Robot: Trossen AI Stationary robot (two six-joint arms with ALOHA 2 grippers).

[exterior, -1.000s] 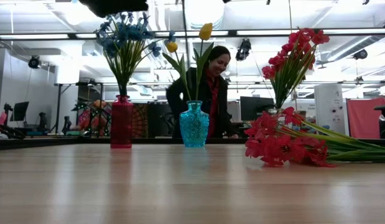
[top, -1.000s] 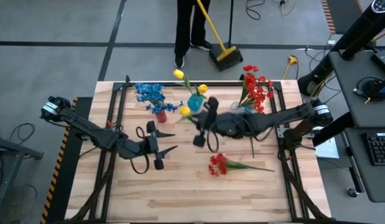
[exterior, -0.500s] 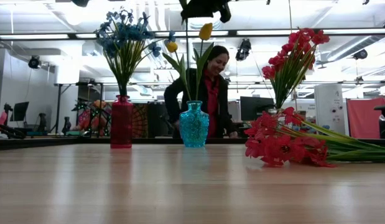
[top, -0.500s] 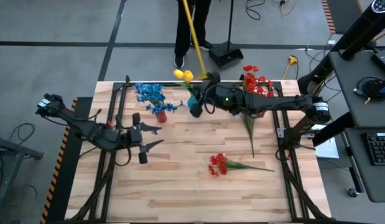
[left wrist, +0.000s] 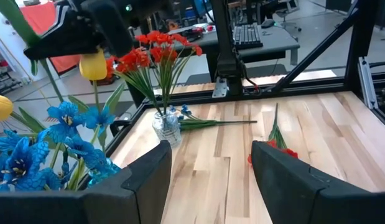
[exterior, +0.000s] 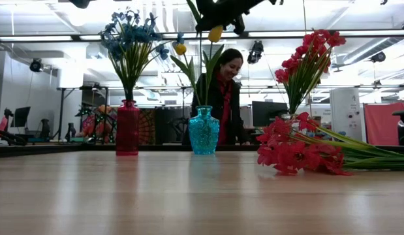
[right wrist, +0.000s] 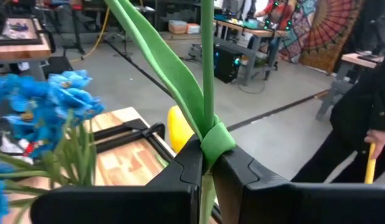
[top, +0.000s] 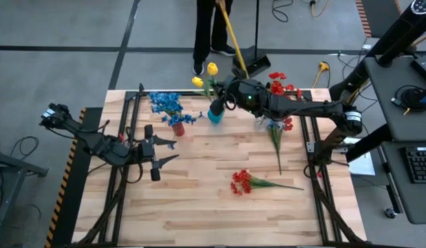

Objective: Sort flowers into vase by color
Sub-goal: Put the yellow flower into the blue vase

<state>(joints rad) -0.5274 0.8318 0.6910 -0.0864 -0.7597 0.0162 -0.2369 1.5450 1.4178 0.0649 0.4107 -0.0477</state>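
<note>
Gripping a yellow tulip [right wrist: 208, 74] by its thin green stem, the right gripper [top: 231, 96] hangs above the teal vase [top: 215, 113] at about twelve o'clock on the bench [top: 199, 207], fingers clamped just where a long smooth leaf wraps the stem; holding it low and upright like this probably serves to steer the stem end down into the narrow neck, where other yellow blooms [exterior: 181, 48] already stand. The teal vase is bulbous, faceted glass that catches the light. Beside it toward ten o'clock, a slim red vase [exterior: 127, 128] carries the blue flowers [top: 164, 103], feathery clusters on thin stems, and toward two o'clock a clear vase [left wrist: 167, 127] holds a red spray [exterior: 306, 62]. A second red spray [top: 243, 182] lies flat on the pale wooden planks near four o'clock, and a loose green stem [top: 276, 145] lies nearer the clear vase, so the red sorting looks unfinished. The left gripper [top: 156, 153] waits at around nine o'clock, its fingers half open and empty. Behind the bench a person [exterior: 221, 98] in dark clothes stands with a yellow-handled broom [top: 233, 41].
</note>
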